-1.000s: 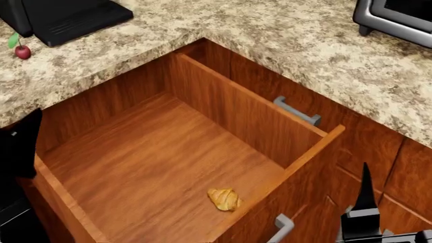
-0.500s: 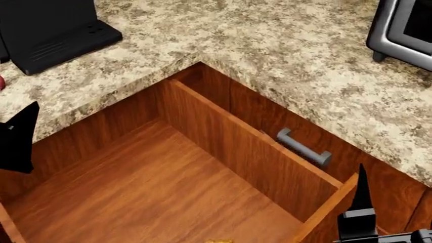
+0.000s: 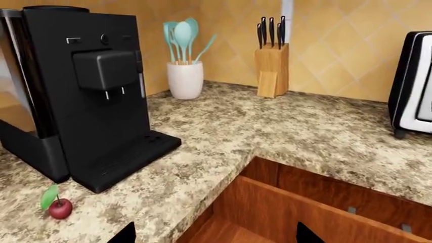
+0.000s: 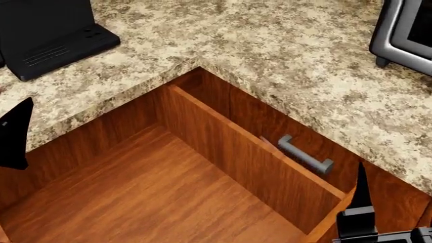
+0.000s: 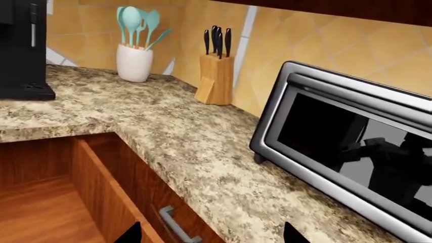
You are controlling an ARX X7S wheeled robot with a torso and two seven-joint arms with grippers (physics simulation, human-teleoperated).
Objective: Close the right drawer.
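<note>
I saw the right drawer (image 4: 155, 197) standing wide open, its wooden floor filling the lower left and centre of the head view, below the speckled stone counter (image 4: 270, 45) that wraps the corner above it. Half a second before, a sliver of pastry showed at the bottom edge of the drawer floor; it had slipped out of frame, as the view had shifted slightly further in over the drawer. A second ago the whole pastry and the drawer's front corner were visible, as was a cherry that had also left the head view. A short grey bar handle (image 4: 305, 154) sat on the cabinet face just beyond the drawer's right wall.

My left gripper (image 4: 15, 135) showed as a dark finger at the left edge, my right gripper (image 4: 359, 210) at the lower right, both apart from the drawer. In each wrist view the jaws stood spread, holding nothing.

The coffee machine (image 3: 81, 91) stood on the counter, the cherry (image 3: 59, 207) beside it.
</note>
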